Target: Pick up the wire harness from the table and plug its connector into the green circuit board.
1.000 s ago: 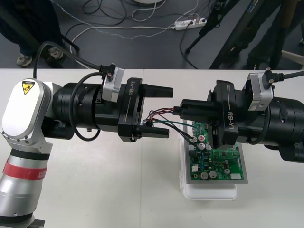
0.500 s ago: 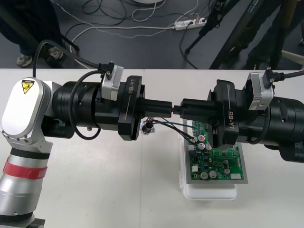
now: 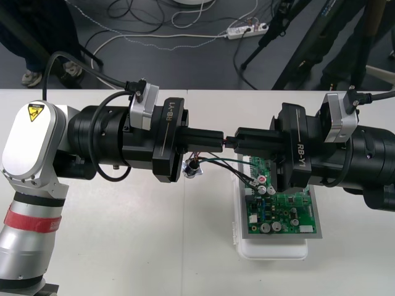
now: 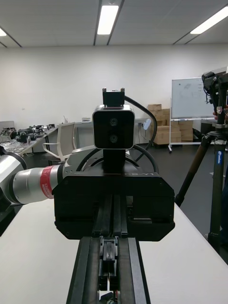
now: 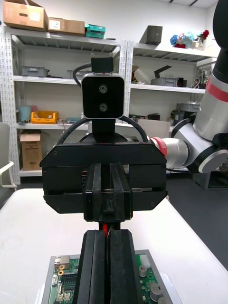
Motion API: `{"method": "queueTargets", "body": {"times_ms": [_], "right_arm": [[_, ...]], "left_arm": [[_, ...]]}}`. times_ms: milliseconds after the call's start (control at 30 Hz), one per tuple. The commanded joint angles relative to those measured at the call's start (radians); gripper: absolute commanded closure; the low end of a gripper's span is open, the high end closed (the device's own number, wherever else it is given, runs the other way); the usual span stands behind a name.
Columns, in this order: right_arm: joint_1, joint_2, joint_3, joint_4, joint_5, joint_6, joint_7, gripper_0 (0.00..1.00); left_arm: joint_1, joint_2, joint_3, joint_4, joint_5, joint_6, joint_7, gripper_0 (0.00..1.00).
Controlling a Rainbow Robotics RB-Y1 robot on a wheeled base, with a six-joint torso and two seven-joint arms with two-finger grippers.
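Over the table's middle my two grippers meet tip to tip. My left gripper [image 3: 220,140] is shut on the wire harness's thin wires [image 3: 210,158] right in front of my right gripper [image 3: 230,140], which is shut on the same harness. A red wire [image 5: 104,228] shows at the shut tips of my left gripper [image 5: 105,233]. The round metal socket [image 3: 193,168] hangs just under my left fingers. Green and black wires [image 3: 237,171] trail down to the far left corner of the green circuit board [image 3: 281,213]. The plug's seat there is hidden from me.
The board sits on a white base [image 3: 271,250] right of centre, under my right arm. My left arm's silver link with its red ring [image 3: 34,222] fills the near left. Bare table lies in front of my left gripper.
My left gripper's fingers, wide apart a second ago, have shut on the wires next to my right gripper's tip. The socket hangs slightly lower. My right arm has stayed still.
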Motion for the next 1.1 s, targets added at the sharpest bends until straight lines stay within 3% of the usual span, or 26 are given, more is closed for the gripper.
{"method": "queueTargets", "body": {"times_ms": [33,67,100,133,167,200,233,733,1100], "right_arm": [[0.011,0.002,0.013,-0.036,-0.016,-0.008,0.032,0.98],[0.01,0.002,0.013,-0.034,-0.019,-0.008,0.032,0.95],[0.01,0.0,0.011,-0.031,-0.03,-0.008,0.038,0.76],[0.01,0.0,0.011,-0.022,-0.041,-0.008,0.038,0.36],[0.01,0.002,0.011,-0.019,-0.047,-0.008,0.039,0.24],[0.01,0.0,0.013,-0.013,-0.056,-0.008,0.039,0.03],[0.01,-0.001,0.011,-0.013,-0.056,-0.008,0.041,0.0],[0.01,-0.027,-0.012,0.015,-0.056,-0.034,0.061,0.0],[0.01,-0.085,-0.066,0.098,-0.056,-0.171,0.062,0.0]], "left_arm": [[-0.044,-0.024,-0.022,-0.011,0.022,0.043,-0.066,1.0],[-0.044,-0.024,-0.022,-0.011,0.022,0.045,-0.066,1.0],[-0.044,-0.022,-0.022,-0.011,0.022,0.045,-0.066,1.0],[-0.044,-0.022,-0.022,-0.011,0.022,0.045,-0.066,1.0],[-0.044,-0.022,-0.022,-0.011,0.022,0.045,-0.066,1.0],[-0.044,-0.022,-0.022,-0.011,0.022,0.043,-0.066,1.0],[-0.044,-0.02,-0.022,-0.011,0.022,0.043,-0.066,1.0],[-0.041,-0.013,-0.015,-0.011,0.021,0.043,-0.066,1.0],[-0.015,0.044,-0.009,-0.011,0.07,0.043,-0.063,1.0]]}}
